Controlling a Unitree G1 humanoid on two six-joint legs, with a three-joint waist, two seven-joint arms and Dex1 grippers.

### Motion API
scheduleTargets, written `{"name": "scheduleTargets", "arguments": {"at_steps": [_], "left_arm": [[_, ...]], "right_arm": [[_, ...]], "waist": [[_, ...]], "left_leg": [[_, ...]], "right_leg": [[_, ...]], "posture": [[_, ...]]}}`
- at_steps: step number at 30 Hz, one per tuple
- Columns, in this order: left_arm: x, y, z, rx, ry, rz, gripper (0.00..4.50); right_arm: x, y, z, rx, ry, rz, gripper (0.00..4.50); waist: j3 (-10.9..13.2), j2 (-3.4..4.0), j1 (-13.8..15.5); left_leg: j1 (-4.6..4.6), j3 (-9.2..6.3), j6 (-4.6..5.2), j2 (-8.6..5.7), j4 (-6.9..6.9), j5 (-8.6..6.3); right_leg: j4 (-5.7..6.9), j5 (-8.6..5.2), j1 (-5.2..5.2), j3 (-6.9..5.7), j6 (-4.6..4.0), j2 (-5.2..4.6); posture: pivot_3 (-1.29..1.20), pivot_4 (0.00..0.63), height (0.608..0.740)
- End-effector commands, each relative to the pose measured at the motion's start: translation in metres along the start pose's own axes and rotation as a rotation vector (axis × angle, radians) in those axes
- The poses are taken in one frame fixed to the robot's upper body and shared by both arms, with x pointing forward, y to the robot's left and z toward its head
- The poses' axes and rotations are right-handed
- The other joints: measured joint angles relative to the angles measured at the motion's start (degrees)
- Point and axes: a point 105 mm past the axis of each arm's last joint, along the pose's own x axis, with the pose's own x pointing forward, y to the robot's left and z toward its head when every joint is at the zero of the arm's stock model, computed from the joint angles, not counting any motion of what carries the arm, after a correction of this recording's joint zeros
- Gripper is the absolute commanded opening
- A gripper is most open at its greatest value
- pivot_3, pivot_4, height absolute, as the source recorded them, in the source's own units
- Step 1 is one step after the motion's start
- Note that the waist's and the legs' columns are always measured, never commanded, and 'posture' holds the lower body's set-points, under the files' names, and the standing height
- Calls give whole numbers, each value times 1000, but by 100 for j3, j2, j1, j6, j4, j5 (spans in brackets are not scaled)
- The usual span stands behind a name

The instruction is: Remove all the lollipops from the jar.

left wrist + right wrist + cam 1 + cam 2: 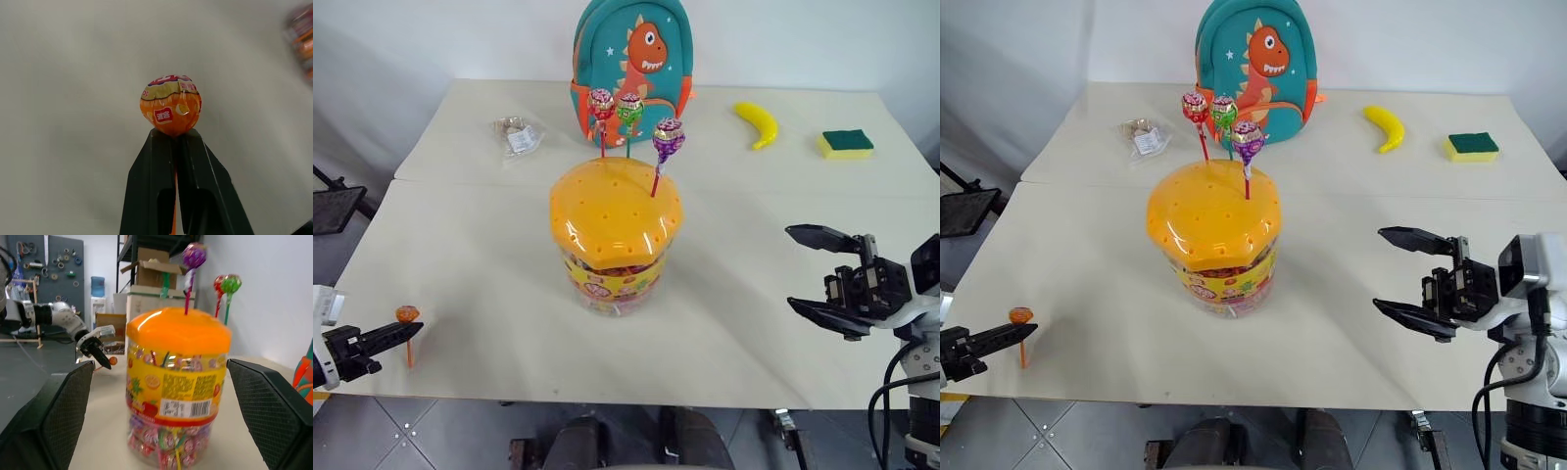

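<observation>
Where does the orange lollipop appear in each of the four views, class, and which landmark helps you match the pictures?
Left eye view: orange lollipop, low near the left edge, at the left tool's tip.
Right eye view: low near the left edge.
Left wrist view: centre, above the shut fingers.
Right wrist view: small orange dot left of the jar.
Shared landmark: the jar with its orange lid.

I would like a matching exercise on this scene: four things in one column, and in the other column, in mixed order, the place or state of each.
1. orange lollipop
2. purple lollipop
3. right pincer
4. banana

a. open, beside the jar
b. lying on the table
c. held in the left pincer
d. standing in the jar's lid

Pairs: 1-c, 2-d, 3-a, 4-b
</observation>
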Motion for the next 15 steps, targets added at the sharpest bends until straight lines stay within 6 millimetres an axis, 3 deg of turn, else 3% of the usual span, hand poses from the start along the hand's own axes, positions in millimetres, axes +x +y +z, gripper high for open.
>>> {"name": "scheduleTargets", "arguments": {"at_steps": [1, 4, 11, 15], "left_arm": [[-1, -6, -7, 31, 103, 1, 494], [-2, 0, -15, 69, 143, 28, 1109], [-20, 13, 27, 268, -88, 13, 3153], [-43, -5, 74, 515, -214, -110, 3153]], "right_arm": [[-3, 2, 4, -28, 15, 10, 4500], [-5, 2, 5, -36, 22, -3, 4500], [-12, 2, 9, -57, 39, -42, 4500], [-14, -2, 15, -91, 35, -73, 4500]], "waist": [[1, 2, -42], [0, 7, -76], [-2, 25, -62], [-5, 11, -48]], "left_leg": [[1, 0, 2, 0, -2, 1], [2, 0, 19, 1, -10, 11], [14, 6, 10, 4, -24, 16], [14, 7, 9, 5, -23, 16]], "right_leg": [[9, -1, -1, -1, -2, 0], [29, -7, -8, -5, -13, 1], [25, -19, -13, -10, -34, 2], [27, -19, -14, -12, -34, 1]], "posture": [[0, 150, 740], [0, 150, 740], [0, 150, 740], [0, 150, 740]]}}
